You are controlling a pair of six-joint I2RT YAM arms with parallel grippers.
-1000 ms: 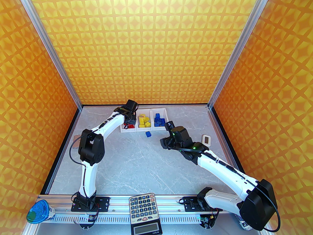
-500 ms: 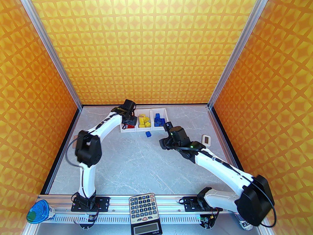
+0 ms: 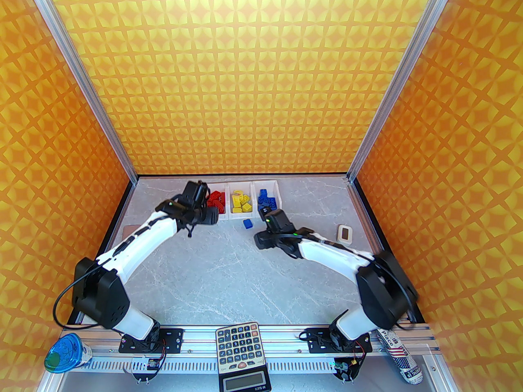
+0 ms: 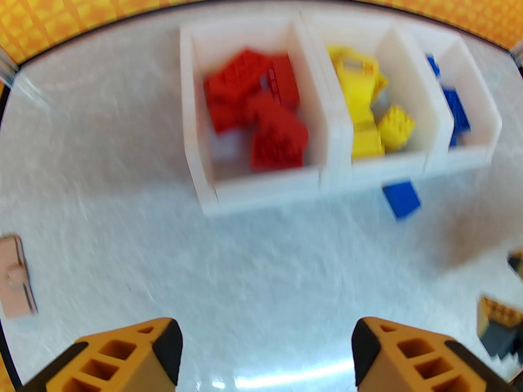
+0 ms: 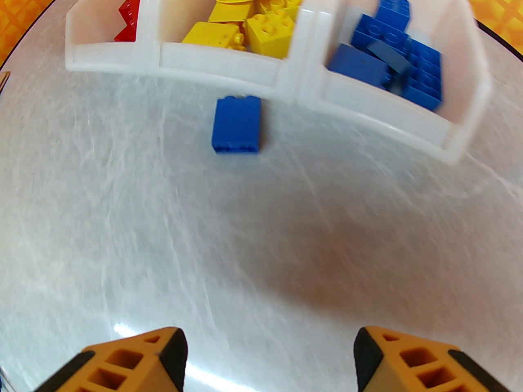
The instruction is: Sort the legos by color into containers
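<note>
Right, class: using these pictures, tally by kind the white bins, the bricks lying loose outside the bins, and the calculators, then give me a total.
White bins: 3
Loose blue bricks outside the bins: 1
Calculators: 1
Total: 5

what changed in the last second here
The left gripper opened over the red bin, then drew back toward its base, empty. The right gripper, open, swung left toward the loose blue brick. That brick and the three bins stayed put.
</note>
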